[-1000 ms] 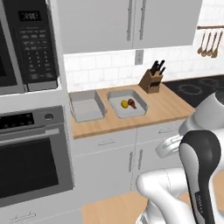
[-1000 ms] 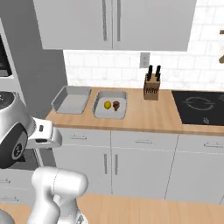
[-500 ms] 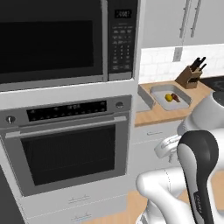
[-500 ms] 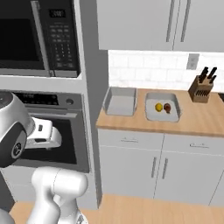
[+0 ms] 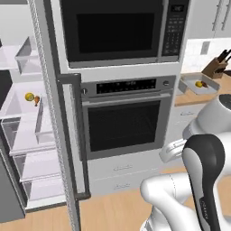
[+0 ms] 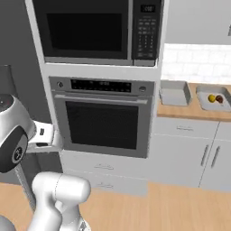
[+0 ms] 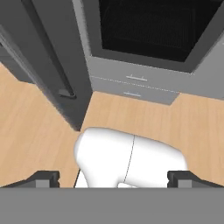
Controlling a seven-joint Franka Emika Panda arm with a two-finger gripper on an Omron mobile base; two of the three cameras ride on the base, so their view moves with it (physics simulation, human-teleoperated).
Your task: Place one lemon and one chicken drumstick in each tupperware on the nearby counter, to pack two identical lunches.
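Claw (image 7: 113,177) spread wide, empty, aimed at floor; tupperware (image 6: 173,93) on counter (image 6: 189,111) well apart.

Counter (image 6: 189,112) matt wood; oven (image 6: 103,117) brushed metal w/ glossy glass door.

Open grey fridge door (image 5: 63,135) stands edge-on between the white glassy fridge shelves (image 5: 27,131) and the black-glass wall oven (image 5: 124,124). Light wooden floor (image 7: 35,140) before the oven lies free. Shelf fronts unobstructed.
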